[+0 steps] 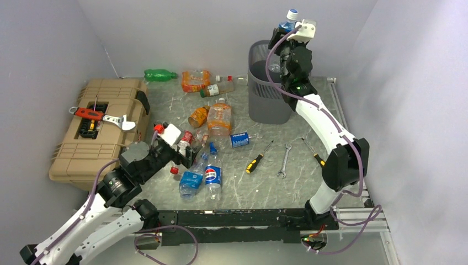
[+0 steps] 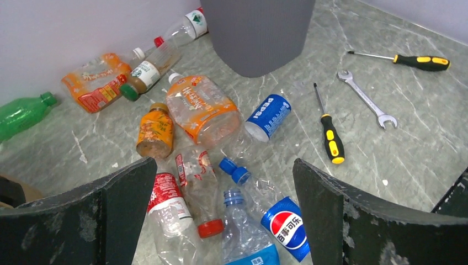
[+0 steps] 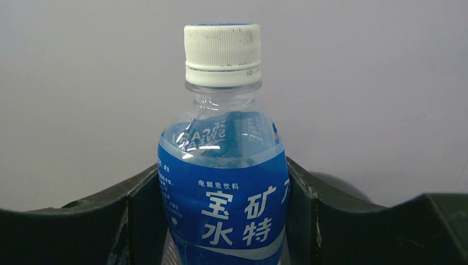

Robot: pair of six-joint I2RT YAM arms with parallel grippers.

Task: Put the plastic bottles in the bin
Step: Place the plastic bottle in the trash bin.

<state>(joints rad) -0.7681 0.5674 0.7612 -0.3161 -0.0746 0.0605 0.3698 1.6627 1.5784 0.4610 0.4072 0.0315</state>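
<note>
**Grey marbled tabletop, white walls, bottles all over**

Right claw (image 1: 291,26) is clamped on a blue-label bottle (image 3: 223,182) with a white cap, held upright. The mesh bin (image 1: 269,96) sits just below that claw. Left claw (image 2: 221,221) is spread wide with nothing in it, well above the table. The loose bottles (image 2: 193,110) lie right ahead of its fingers, and a Pepsi one (image 2: 284,226) is practically between them. A screwdriver (image 2: 331,141) lies off to its right.

Blue-labelled bottle (image 3: 223,193), base off-frame; bin (image 2: 256,33), top off-frame in left-wrist view
</note>
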